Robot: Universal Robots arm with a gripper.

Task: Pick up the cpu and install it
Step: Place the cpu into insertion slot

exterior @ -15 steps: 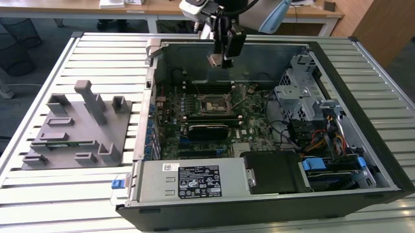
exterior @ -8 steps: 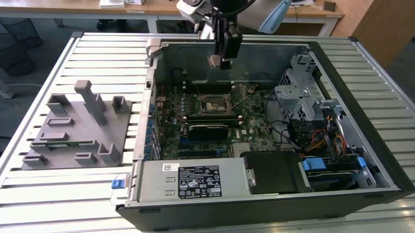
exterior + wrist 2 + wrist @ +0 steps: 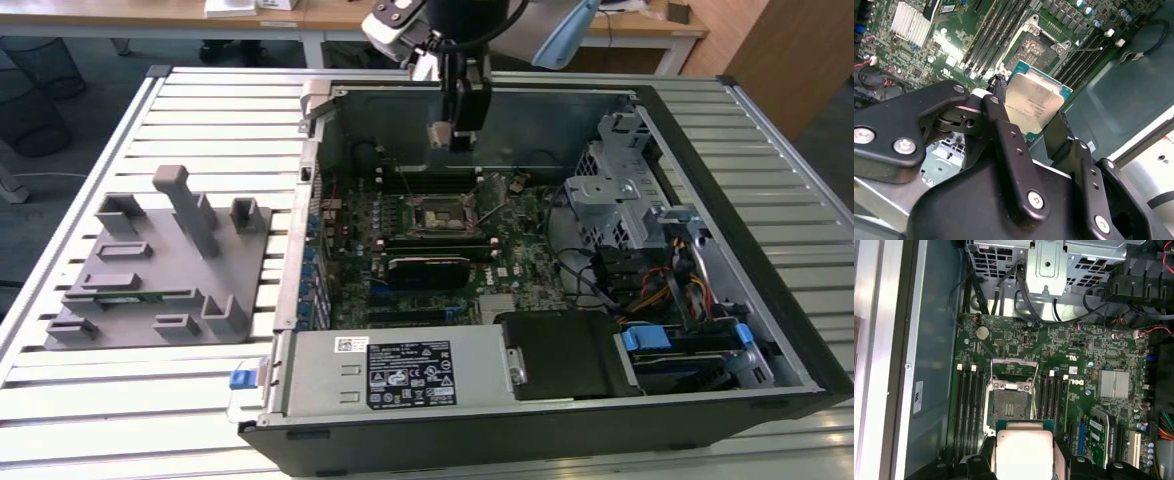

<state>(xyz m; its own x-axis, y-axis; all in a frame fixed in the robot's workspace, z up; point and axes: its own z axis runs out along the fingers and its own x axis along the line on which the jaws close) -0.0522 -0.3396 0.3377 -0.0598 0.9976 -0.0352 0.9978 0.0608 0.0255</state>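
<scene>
Little print beyond DELL on the motherboard can be made out letter for letter. Labels present, each placed from the motherboard socket (image 3: 437, 217):

- **Black label** (image 3: 410, 373): white symbols and lines of print. It stands on the power supply (image 3: 314, 378), well apart from the socket.
- **Small white sticker** (image 3: 351, 344): just beside the black label.
- **Pale label** (image 3: 917, 396): seen in the first wrist view on the case wall (image 3: 929, 340), beyond the memory slots (image 3: 968, 405) from the socket.
- **White lettering** (image 3: 1075, 382): on the motherboard (image 3: 1019, 340), near the socket.
- **Faint marks**: on the top plate of the cpu (image 3: 1035, 102), near the socket.
</scene>
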